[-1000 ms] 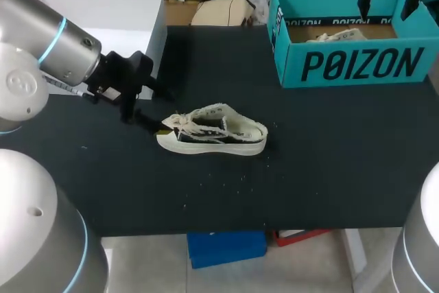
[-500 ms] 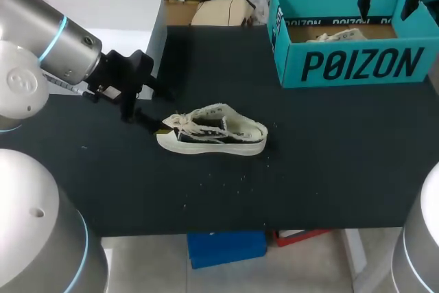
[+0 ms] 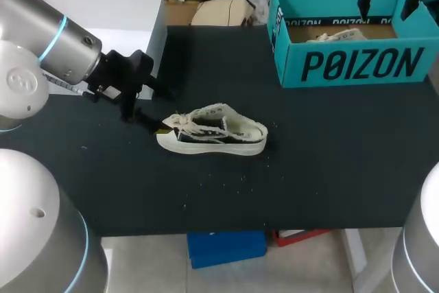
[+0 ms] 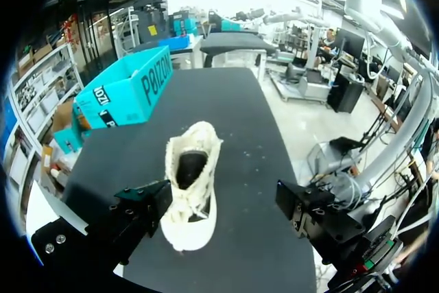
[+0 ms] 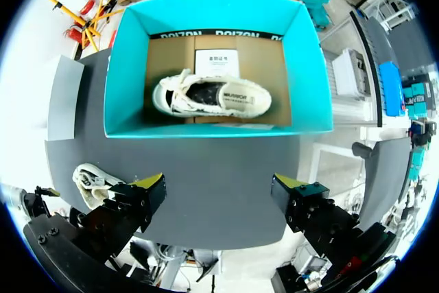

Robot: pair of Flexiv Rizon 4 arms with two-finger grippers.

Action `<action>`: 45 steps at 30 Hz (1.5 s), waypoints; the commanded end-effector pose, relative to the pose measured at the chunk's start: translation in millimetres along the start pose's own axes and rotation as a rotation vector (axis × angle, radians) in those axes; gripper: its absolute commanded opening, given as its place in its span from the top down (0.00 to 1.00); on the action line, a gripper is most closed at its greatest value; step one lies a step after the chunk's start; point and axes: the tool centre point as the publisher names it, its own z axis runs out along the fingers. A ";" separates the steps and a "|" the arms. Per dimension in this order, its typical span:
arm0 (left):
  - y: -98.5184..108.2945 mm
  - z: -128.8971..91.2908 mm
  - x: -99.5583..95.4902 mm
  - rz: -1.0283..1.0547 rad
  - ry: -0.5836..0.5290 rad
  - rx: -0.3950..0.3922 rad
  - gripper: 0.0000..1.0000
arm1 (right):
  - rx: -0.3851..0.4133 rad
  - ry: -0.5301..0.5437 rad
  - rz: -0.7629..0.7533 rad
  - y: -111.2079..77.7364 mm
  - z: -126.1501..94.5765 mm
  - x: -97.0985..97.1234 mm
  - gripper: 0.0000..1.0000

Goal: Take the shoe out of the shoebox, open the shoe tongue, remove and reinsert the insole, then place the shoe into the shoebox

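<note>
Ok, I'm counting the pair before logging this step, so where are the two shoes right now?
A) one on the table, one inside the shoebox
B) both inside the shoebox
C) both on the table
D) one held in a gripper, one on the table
A: one shoe lies on the table ahead of the open left gripper, and a second shoe lies inside the shoebox.

In the head view, the boxed shoe [image 3: 339,35] is largely hidden by the near wall of the shoebox [image 3: 357,66], and the right gripper's body is cut off at the far edge. In the right wrist view, the loose shoe [image 5: 89,178] on the bench [image 5: 206,169] is partly covered by one of the right jaws. Its insole cannot be made out; the opening is seen only as dark.
</note>
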 end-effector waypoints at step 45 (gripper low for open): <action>0.7 1.7 0.4 0.001 -0.003 0.000 0.00 | -0.512 0.230 -1.516 -97.7 2.0 149.2 0.00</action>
